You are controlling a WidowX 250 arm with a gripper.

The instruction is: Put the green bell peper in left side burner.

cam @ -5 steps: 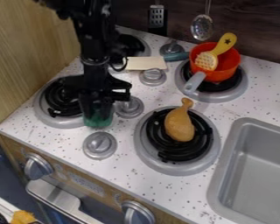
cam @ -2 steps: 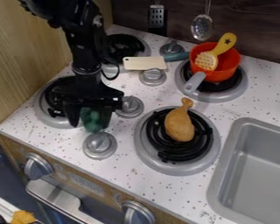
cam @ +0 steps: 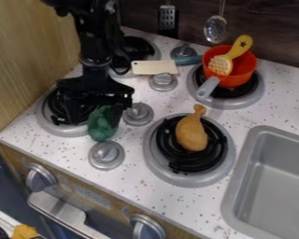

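Gripper spread over the green pepper, beside the left-hand burner

I have the gripper (cam: 94, 120) hanging low near the left side of the stove, its two fingers well apart. The green bell pepper (cam: 102, 125) stands upright or nearly so below the gripper body, close to the finger on the sink's side, with a gap between it and the other finger. From where I sit I can't tell whether that nearer finger touches it. The pepper shows at the inner edge of the left side burner (cam: 62, 131), overlapping its metal rim in my view; I can't make out exactly what it rests on.

Just beside the pepper I see one stove knob (cam: 106, 155) toward the front and another knob (cam: 138, 114) toward the middle. Next across, a brown toy drumstick (cam: 191, 134) lies on the coils of the front burner (cam: 157, 167). Behind that, a red-orange pot (cam: 246, 70) sits on the back burner (cam: 252, 97), with a yellow slotted utensil (cam: 241, 46) leaning in it. A cream-bladed toy knife (cam: 153, 67) lies farther back on the bench (cam: 274, 100), and the gray sink (cam: 238, 184) is at the right.
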